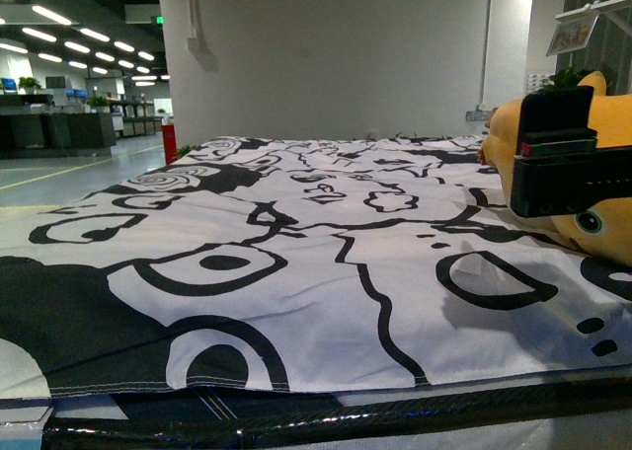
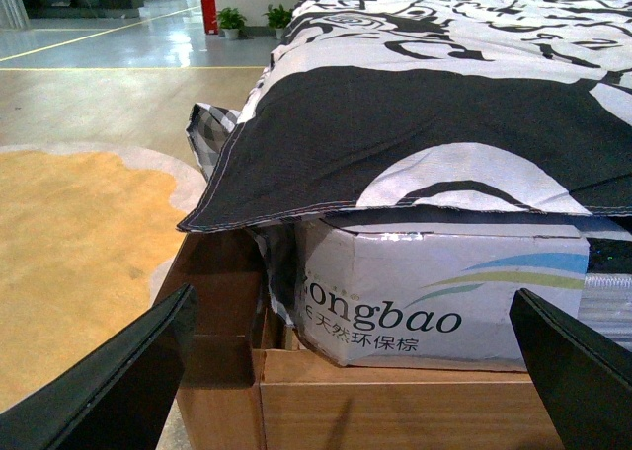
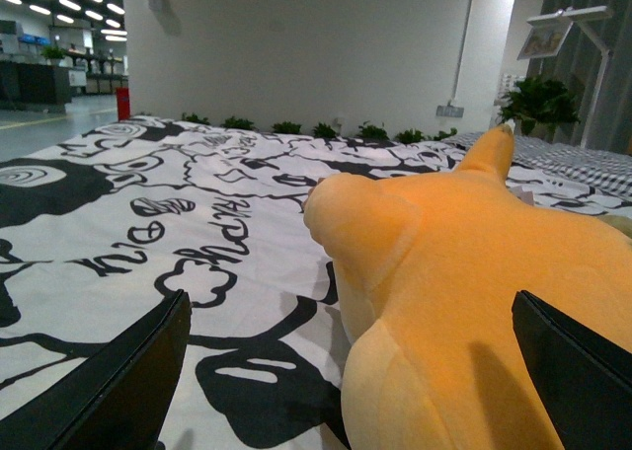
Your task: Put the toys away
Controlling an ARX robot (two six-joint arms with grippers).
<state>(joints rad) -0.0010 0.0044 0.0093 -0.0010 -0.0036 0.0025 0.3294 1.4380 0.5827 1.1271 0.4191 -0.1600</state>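
A bed under a loose black-and-white patterned sheet fills the scene, wrinkled and draped over its near edge. In the left wrist view it has a white printed mattress and a brown wooden frame. The plush toy, yellow-orange and rounded with a pointed ear, lies on the sheet at the right side of the bed, partly behind the right arm in the front view.

The likely trouble is the grip. The body is soft and bulging, so a shallow pinch could slide off the fabric, and a low one could catch the slack sheet and drag it along. No bin or basket shows anywhere, so where the toy goes is unclear.

The right tool sits level, close in front of the toy, released, its jaws spread wide to either side of the plush body and apparently not pressing it. The left tool hangs below the bed's near left corner, facing the mattress and frame, released and empty.
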